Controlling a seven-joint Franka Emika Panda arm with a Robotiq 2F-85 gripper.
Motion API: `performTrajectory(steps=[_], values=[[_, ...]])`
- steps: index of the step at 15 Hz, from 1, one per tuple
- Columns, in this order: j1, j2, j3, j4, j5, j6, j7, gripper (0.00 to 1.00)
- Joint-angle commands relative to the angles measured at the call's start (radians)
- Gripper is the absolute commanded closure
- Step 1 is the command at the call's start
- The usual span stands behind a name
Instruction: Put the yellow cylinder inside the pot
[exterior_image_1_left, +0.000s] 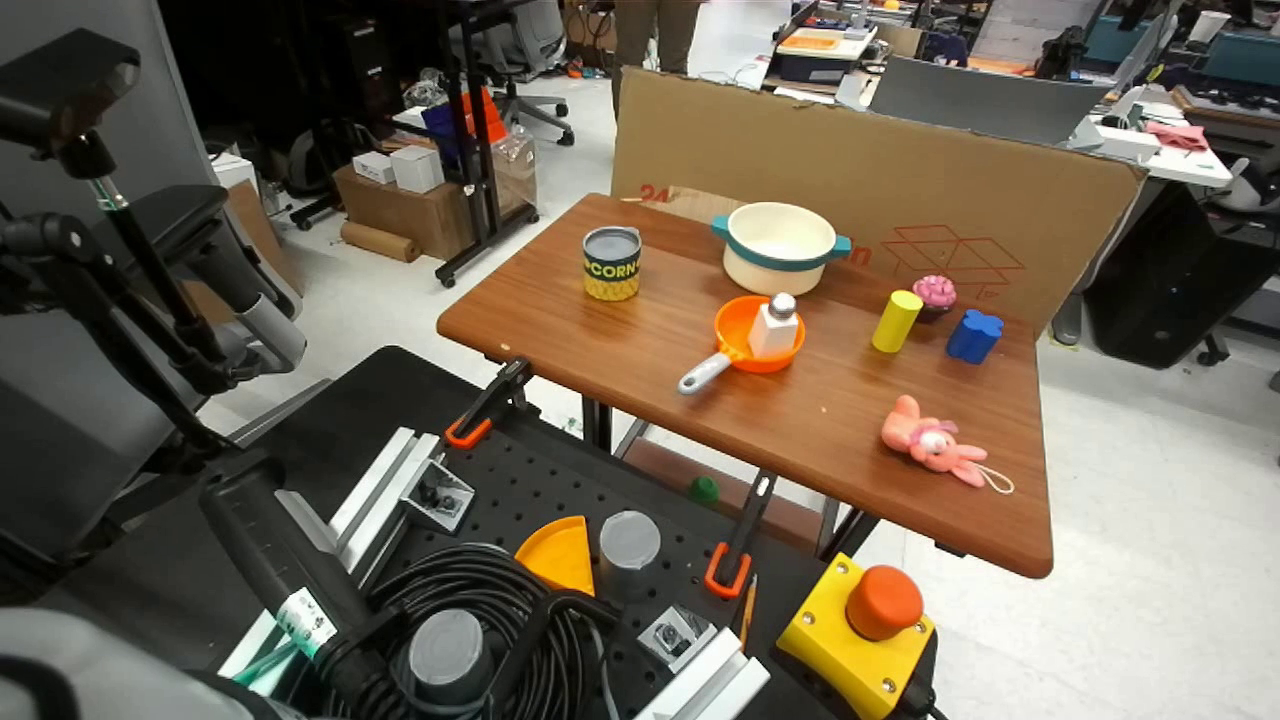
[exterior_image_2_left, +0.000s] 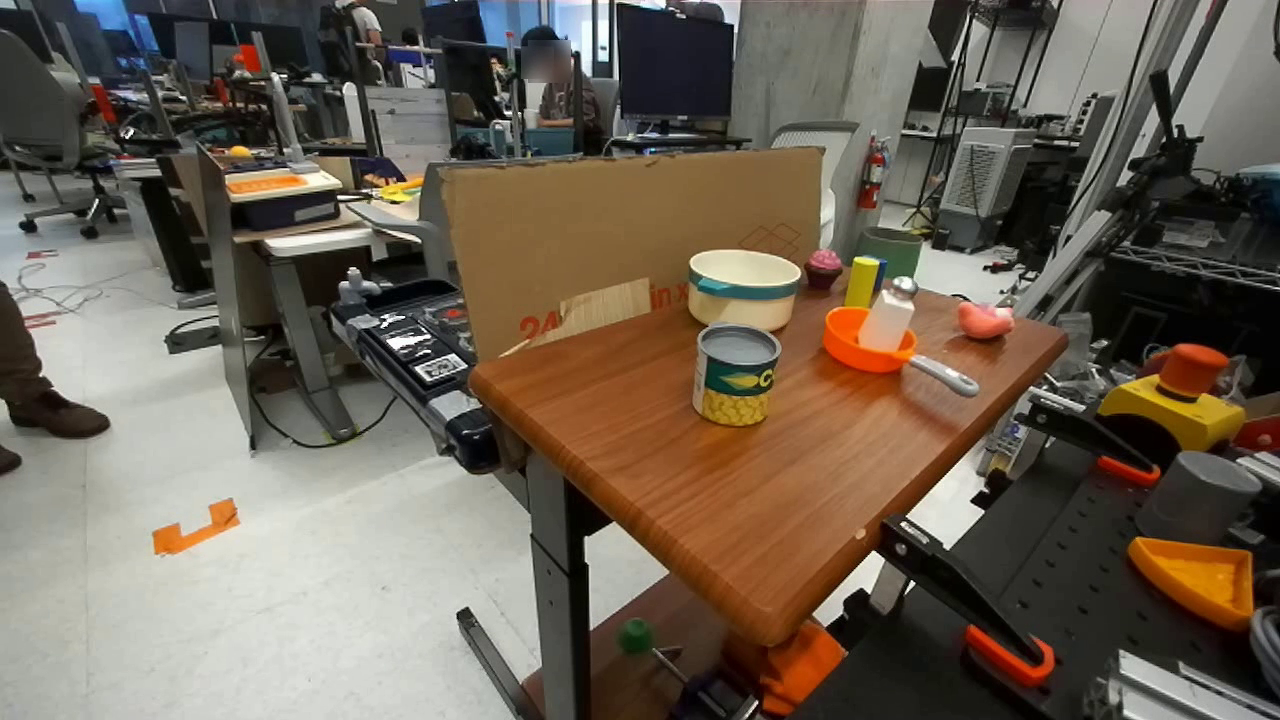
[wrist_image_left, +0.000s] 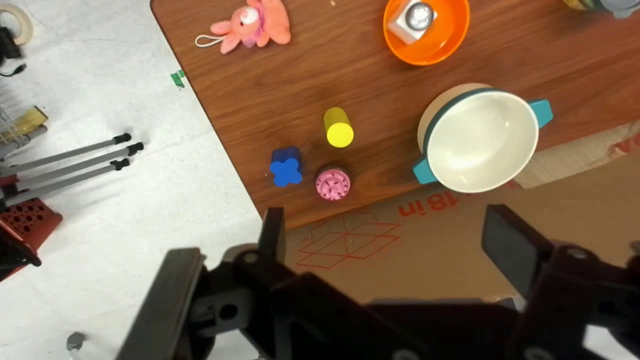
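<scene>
Cardboard (exterior_image_1_left: 800, 150) rises behind a wooden table (exterior_image_1_left: 640, 350), across the middle and right of the frame. Right of centre in an exterior view, the cylinder (exterior_image_1_left: 897, 321) stands upright on the table, near the cupcake (exterior_image_1_left: 934, 291) and the blue block (exterior_image_1_left: 974, 337); the pot (exterior_image_1_left: 765, 278) sits to its upper left, apart from it, mouth up and lidless. At the bottom of the wrist view the gripper (wrist_image_left: 385, 225) has its fingers (wrist_image_left: 512, 245) spread wide, gripping nothing. By my judgement, no part of the transfer is done: coming down over the cylinder, closing on it, lifting, carrying across and letting go inside the pot all remain.
</scene>
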Motion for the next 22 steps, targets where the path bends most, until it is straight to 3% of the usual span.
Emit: performTrajectory(steps=[1, 11, 18, 22], values=[[-0.011, 0.028, 0.013, 0.004, -0.031, 0.116, 0.111, 0.0], [-0.002, 0.25, -0.004, 0.14, -0.149, 0.111, 0.371, 0.0], [0.004, 0.361, -0.027, 0.181, -0.136, 0.071, 0.38, 0.0], [0.004, 0.382, -0.018, 0.192, -0.112, -0.027, 0.34, 0.0]])
